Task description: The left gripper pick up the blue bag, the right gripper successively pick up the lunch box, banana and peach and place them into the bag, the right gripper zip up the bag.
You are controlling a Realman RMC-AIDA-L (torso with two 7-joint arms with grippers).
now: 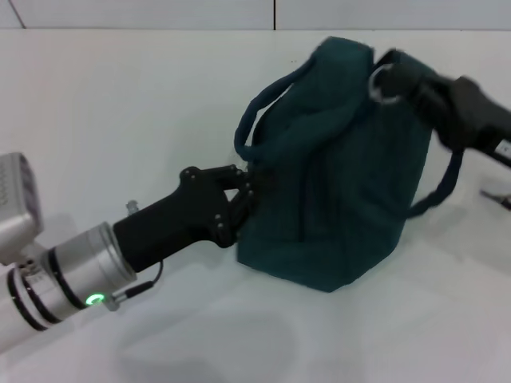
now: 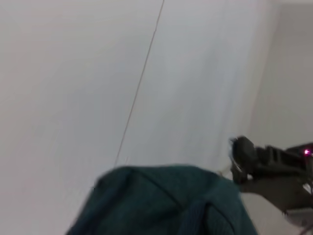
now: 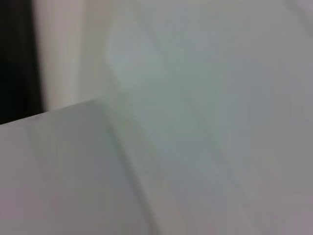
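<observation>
At centre of the white table (image 1: 120, 120), the blue bag (image 1: 335, 199) is standing upright and looking closed along the top, so I'm judging we're in the zip-up step, near the end of the task. No lunch box, banana or peach showing anywhere; presumably inside the bag, can't confirm.

The left gripper (image 1: 243, 195) is coming in from 8 o'clock and pinching the fabric at the bag's 9 o'clock side, just under one loop handle (image 1: 263, 104). Fingers are clamping cloth. Likely reason: it's anchoring the bag so a zipper pull doesn't drag the whole thing across the table.

The right gripper (image 1: 391, 76) is reaching in from 3 o'clock, sitting at the bag's top edge around 1 o'clock, right at the silver ring pull (image 1: 382, 86). Can't tell whether its fingers are closed on the ring or just touching it. Left wrist view is showing the same gripper (image 2: 239, 159) beside the bag top (image 2: 161, 200).

Second handle (image 1: 443, 191) is hanging down the 3 o'clock side.

Right wrist view is showing only pale surfaces and a black area at the upper left.

No brands or readable writing in any view.
</observation>
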